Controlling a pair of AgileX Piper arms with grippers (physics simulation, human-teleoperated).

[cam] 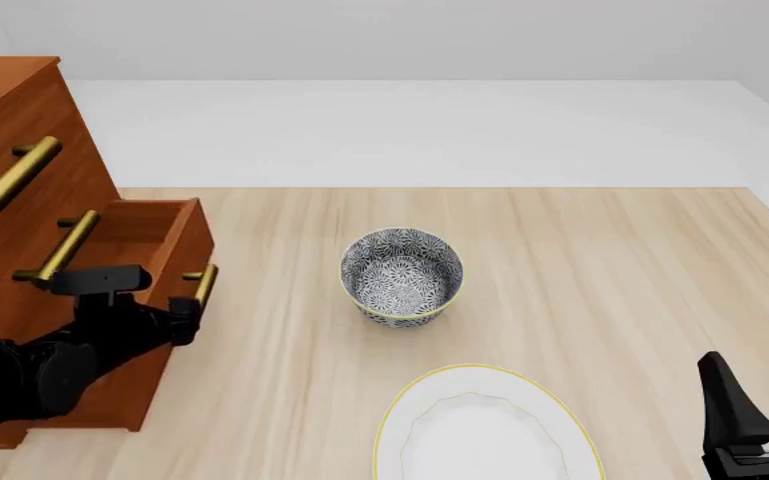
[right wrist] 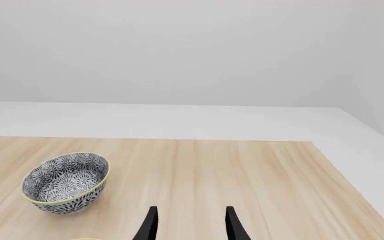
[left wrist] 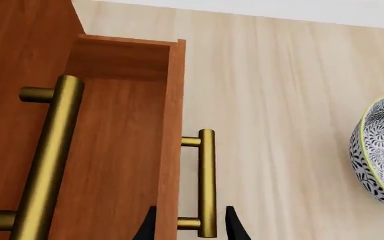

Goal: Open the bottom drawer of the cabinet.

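Front view puts your cabinet (cam: 11, 150) at the tabletop's (cam: 598, 260) left edge, the bottom drawer (cam: 157, 235) pulled partway out. Your left end effector (left wrist: 188, 225) has its fingers spread either side of the drawer's brass handle (left wrist: 206, 182), not clamped. Your right end effector (right wrist: 188, 225) hangs released, empty.

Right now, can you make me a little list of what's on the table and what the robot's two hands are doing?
cabinet: tall, reddish-brown wood, three drawers, at the table's left
bottom drawer: pulled partly out, plain wooden inside
brass handle: on the bottom drawer's front, between the left fingers
left gripper: fingers either side of that handle, a gap showing
right gripper: fingers apart, holding nothing, low at the right
patterned bowl: upright, mid-table
white plate: near edge, yellow rim
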